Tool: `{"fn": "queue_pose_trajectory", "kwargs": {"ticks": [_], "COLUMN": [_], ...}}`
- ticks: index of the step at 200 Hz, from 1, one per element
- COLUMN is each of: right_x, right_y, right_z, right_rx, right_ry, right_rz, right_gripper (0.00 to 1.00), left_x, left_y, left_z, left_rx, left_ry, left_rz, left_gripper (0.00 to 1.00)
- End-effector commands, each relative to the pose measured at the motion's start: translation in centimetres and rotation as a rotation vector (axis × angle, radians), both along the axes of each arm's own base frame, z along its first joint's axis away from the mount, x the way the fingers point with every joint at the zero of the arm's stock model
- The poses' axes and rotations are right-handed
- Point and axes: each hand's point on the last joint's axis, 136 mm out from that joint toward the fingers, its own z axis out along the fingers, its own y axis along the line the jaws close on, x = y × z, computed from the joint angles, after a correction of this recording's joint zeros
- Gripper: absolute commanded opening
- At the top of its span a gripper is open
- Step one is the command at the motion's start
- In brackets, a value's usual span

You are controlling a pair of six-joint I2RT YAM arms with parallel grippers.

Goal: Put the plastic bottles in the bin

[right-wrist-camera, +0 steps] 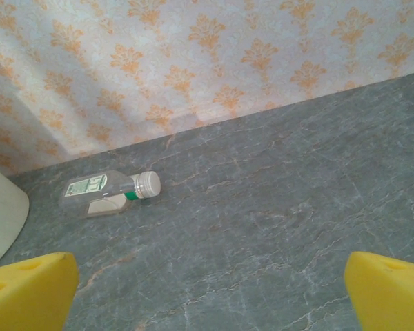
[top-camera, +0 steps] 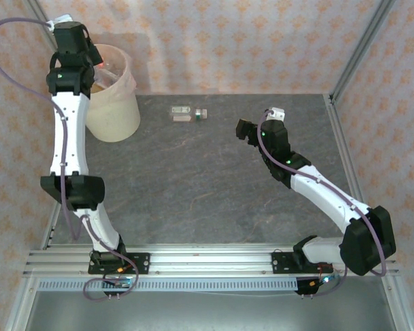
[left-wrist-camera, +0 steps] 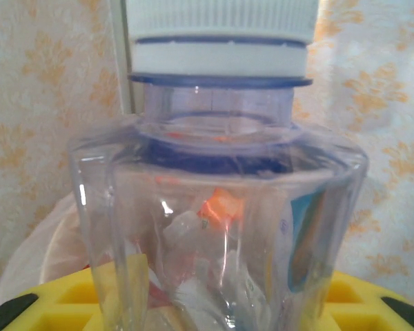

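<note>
At the far left, the round, tapered cream-white plastic bin [top-camera: 116, 114] stands in the corner against the orange-patterned wall [top-camera: 228, 41], lined with a thin pale bag. The left gripper [left-wrist-camera: 210, 303] hangs over its mouth. Its yellow fingers [left-wrist-camera: 52, 303] are closed in on a clear plastic bottle with a white ribbed cap and a blue neck ring [left-wrist-camera: 214, 200], held low on the body, cap up, right above the opening. Through this held bottle, crumpled plastic and an orange scrap show in the bin below.

The held bottle looks empty, so I judge it light, thin-walled and springy. It should dent under the pads and may slip out if squeezed at the sloping shoulder, so the flat-sided middle is the safer hold.

Further right, on the grey stone-patterned table [top-camera: 193, 200], a small clear plastic bottle with a white cap and a green-and-white label [top-camera: 186, 114] lies on its side. It is well apart from the bin, with its cap pointing away from it. This lying bottle is flat-sided and probably just as light, so a nudge may slide it — best taken across the labelled body.

To its right the right gripper [right-wrist-camera: 207, 293] hovers over bare table, fingers [right-wrist-camera: 27, 289] spread wide with nothing between them. The way to the lying bottle is open. What could get in the way is the left arm [top-camera: 69, 131] at the bin, and the bin's tall rim.
</note>
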Motion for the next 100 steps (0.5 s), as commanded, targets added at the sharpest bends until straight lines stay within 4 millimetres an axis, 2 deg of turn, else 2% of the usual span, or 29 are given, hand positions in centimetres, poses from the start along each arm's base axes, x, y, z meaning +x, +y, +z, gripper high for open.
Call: {"fn": "queue_pose_trajectory", "kwargs": {"ticks": [1,28,71,100], "right_x": [0.4,0.2,0.3,0.6], "right_y": [0.3,0.1,-0.1,0.2], "right_z": [2.0,1.9,1.4,1.0], "right_rx": [0.05,0.044,0.029,0.022], "right_ry": [-0.04,-0.036,-0.029,-0.015], "right_rz": [0.005,0.002,-0.012,-0.005], "right_gripper": [0.99,0.99,0.99,0.99], "left_x": [1.7,2.9,4.9,7.2], "left_y": [0.9,1.5,0.2,1.1], "left_z": [-3.3,-2.9,-1.0,-1.9], "left_rx": [-0.215,-0.266,-0.398,-0.432], "left_ry": [-0.02,-0.088,-0.216,-0.274], "left_rz": [0.062,0.072,0.002,0.042], "left_gripper": [0.36,0.36,0.37,0.37]}}
